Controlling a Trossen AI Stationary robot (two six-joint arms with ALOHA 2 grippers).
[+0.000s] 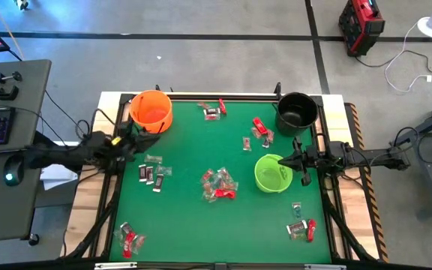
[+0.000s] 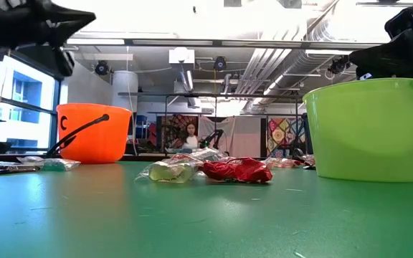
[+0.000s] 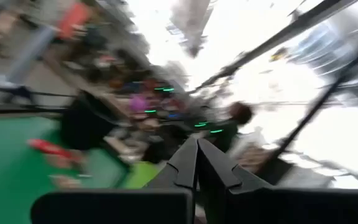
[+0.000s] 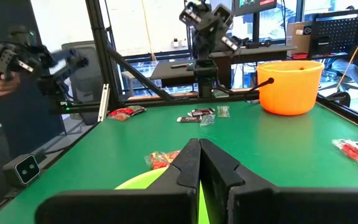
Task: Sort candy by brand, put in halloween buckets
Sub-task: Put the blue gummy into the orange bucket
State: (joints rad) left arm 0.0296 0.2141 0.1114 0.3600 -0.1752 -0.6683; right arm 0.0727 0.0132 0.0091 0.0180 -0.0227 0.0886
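1. High view shows the green counter (image 1: 186, 225) with three buckets: the orange bucket (image 1: 151, 110) at 11 o'clock, the black bucket (image 1: 297, 111) at 1 o'clock, and the green bucket (image 1: 272, 173) just right of centre.
2. Candy (image 1: 219, 184) lies in loose clusters: one at the centre, one at 9 o'clock below the orange bucket, one at 12 o'clock, one between the centre and the black bucket, and clusters at 7 and 5 o'clock.
3. The left gripper (image 1: 135, 129) hovers at the orange bucket's lower left edge; in its wrist view the fingers (image 3: 185, 165) are pressed together with nothing between them.
4. The right gripper (image 1: 289, 160) sits over the green bucket's right rim; its fingers (image 4: 188, 163) are likewise closed together and empty.
5. Low view shows red and clear wrappers piled between the orange and green buckets.
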